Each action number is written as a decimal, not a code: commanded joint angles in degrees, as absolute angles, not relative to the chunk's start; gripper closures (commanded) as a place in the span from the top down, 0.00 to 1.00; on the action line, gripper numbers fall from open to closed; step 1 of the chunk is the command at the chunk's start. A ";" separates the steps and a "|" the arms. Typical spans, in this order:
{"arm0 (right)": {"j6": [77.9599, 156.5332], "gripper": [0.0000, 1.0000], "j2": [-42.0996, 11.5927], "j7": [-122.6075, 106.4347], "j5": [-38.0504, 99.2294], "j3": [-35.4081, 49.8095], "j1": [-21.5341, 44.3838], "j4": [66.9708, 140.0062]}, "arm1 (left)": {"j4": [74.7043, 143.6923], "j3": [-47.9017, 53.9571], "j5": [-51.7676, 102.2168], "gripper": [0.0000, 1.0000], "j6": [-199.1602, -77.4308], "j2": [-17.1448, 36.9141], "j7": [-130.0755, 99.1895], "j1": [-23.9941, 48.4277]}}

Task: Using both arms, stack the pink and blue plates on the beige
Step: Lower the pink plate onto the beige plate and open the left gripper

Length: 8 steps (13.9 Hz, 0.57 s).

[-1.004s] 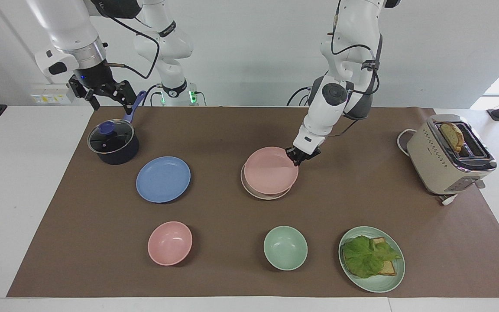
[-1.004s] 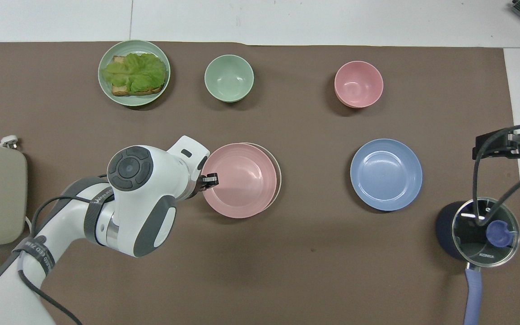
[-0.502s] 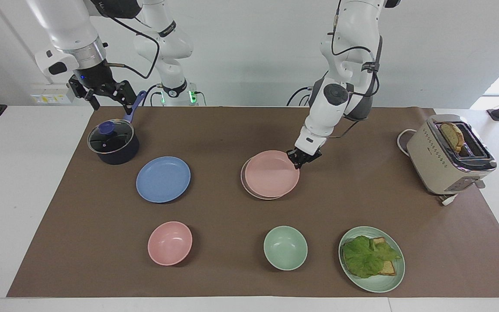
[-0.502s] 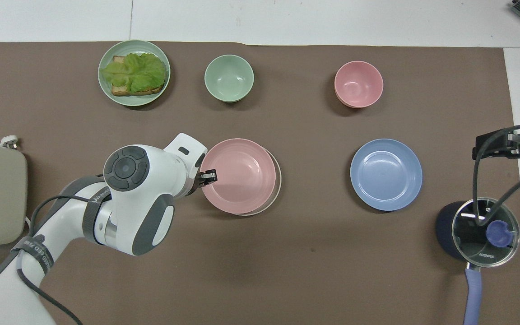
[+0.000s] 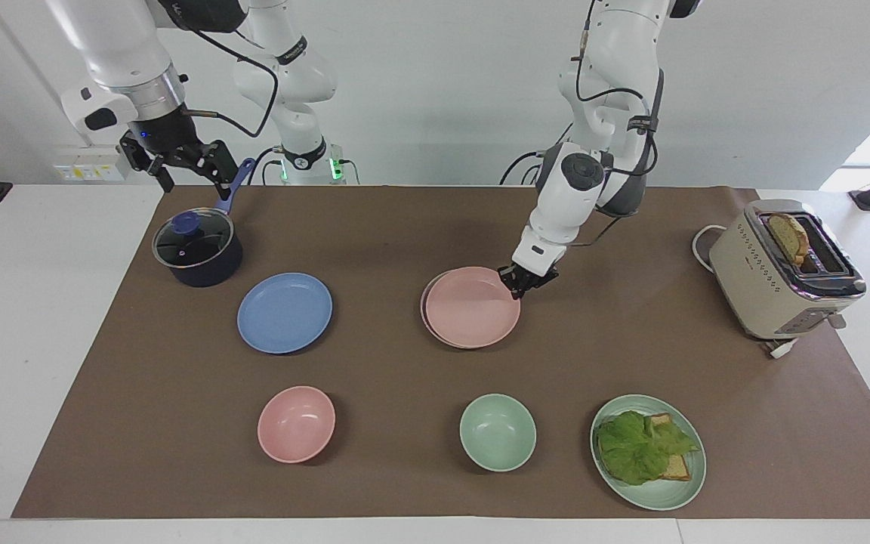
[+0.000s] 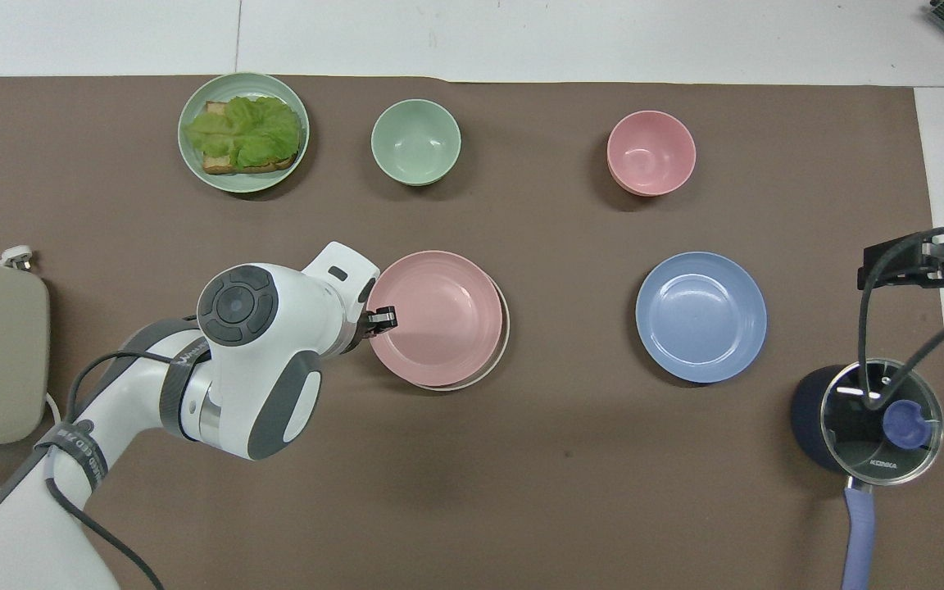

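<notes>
The pink plate (image 5: 471, 307) (image 6: 435, 318) lies nearly level on the beige plate (image 5: 424, 308) (image 6: 506, 338), shifted a little toward the left arm's end, so only a thin beige rim shows. My left gripper (image 5: 519, 281) (image 6: 382, 319) is shut on the pink plate's rim, on the edge toward the left arm's end. The blue plate (image 5: 285, 313) (image 6: 701, 316) rests alone on the mat, toward the right arm's end. My right gripper (image 5: 193, 177) (image 6: 890, 262) waits open in the air over the table near the pot, holding nothing.
A dark pot with a glass lid (image 5: 197, 248) (image 6: 865, 418) stands beside the blue plate, nearer to the robots. A pink bowl (image 5: 296, 424), a green bowl (image 5: 497, 432) and a green plate with lettuce and bread (image 5: 647, 451) line the edge farthest from the robots. A toaster (image 5: 782, 268) stands at the left arm's end.
The left gripper has lowered and levelled the pink plate onto the beige plate, covering more of it. The right arm has not moved.
</notes>
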<state>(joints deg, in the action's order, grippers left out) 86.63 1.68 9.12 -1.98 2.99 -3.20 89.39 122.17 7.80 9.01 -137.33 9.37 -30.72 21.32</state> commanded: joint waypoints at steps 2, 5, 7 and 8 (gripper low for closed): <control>87.28 1.00 2.02 8.26 -2.37 3.16 -3.69 89.82 | 121.65 7.21 7.82 0.75 -137.55 9.32 -31.55 21.71; 87.36 1.00 2.02 8.17 -2.46 3.16 -3.60 89.82 | 119.98 7.12 7.82 1.00 -135.36 9.49 -31.64 21.53; 87.36 1.00 2.02 8.17 -2.46 3.25 -3.60 89.82 | 117.87 6.77 7.82 1.00 -131.68 8.70 -31.55 21.01; 87.36 1.00 2.02 8.17 -2.46 3.16 -3.69 89.82 | 116.73 6.77 7.30 1.00 -130.01 8.53 -31.47 19.96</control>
<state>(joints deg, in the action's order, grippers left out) 86.63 1.68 9.12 -1.98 2.99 -3.20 89.39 119.25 7.11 8.98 -134.24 9.22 -30.72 21.19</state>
